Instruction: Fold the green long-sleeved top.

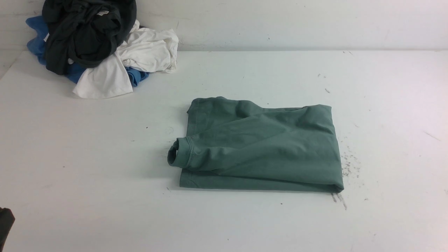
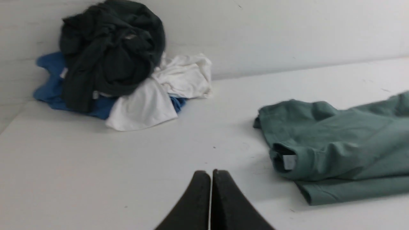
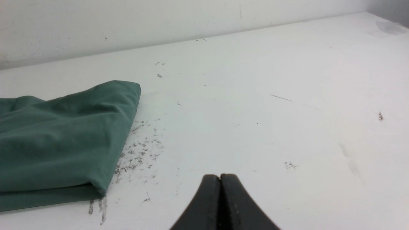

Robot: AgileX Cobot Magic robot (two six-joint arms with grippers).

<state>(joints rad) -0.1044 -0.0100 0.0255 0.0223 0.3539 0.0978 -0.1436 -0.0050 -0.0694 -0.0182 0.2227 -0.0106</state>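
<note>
Check the table (image 1: 245, 224): you have one green long-sleeved top (image 1: 259, 147) on it, lying near the middle, slightly toward the robot's right. The top is folded into a roughly rectangular stack with several layers visible along its near edge. One sleeve lies diagonally across the upper layer, and its cuff (image 1: 179, 154) overhangs the stack's left edge, standing open as a ring. In the left wrist view you can see a small pale label inside that cuff (image 2: 289, 161).

At the far left corner of the table, against the wall, you have one pile of other clothes (image 1: 98, 49). Count three colours in it: one dark garment (image 1: 87, 31) on top, white fabric (image 1: 140, 56) under and beside it, and blue fabric (image 1: 36, 38) at the bottom. You cannot tell how many separate white or blue pieces there are. The pile sits well apart from the green top.

Two grippers are in view, one per wrist camera. The left gripper (image 2: 211, 179) has its two fingers pressed together with only a hairline seam between them, gripping nothing, above bare table well to the left of the top. The right gripper (image 3: 220, 182) has its two fingers likewise closed and empty, above bare table to the right of the top's folded corner (image 3: 127, 92). Dark scuff marks (image 3: 140, 153) lie on the table just beside that edge.
</note>
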